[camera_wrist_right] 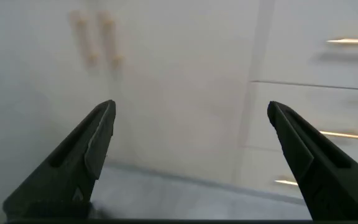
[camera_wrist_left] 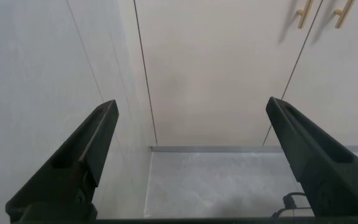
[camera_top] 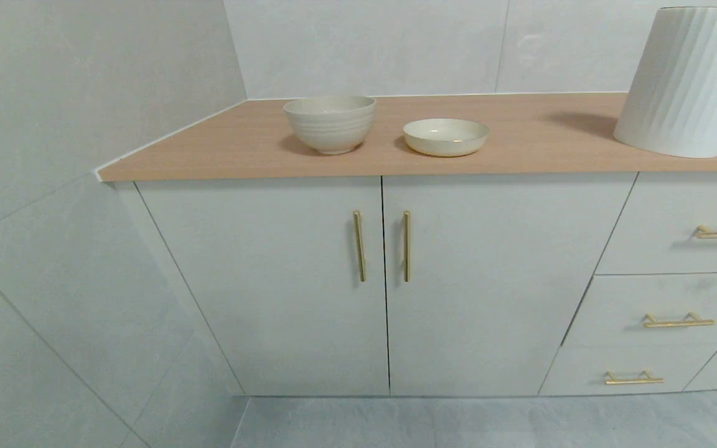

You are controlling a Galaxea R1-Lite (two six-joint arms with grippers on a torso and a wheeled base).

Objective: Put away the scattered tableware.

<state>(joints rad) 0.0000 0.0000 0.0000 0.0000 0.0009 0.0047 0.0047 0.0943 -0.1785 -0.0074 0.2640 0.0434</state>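
A deep ribbed cream bowl stands on the wooden countertop, left of centre. To its right sits a shallow cream dish. Below them the two cabinet doors are closed, each with a gold vertical handle. My left gripper hangs low and open with nothing between its fingers, facing the left cabinet door and the floor. My right gripper is also open and holds nothing, facing the cabinet doors and drawers.
A tall white fluted container stands at the counter's right end. Three drawers with gold handles are to the right of the doors. A tiled wall closes the left side. Grey floor lies in front of the cabinet.
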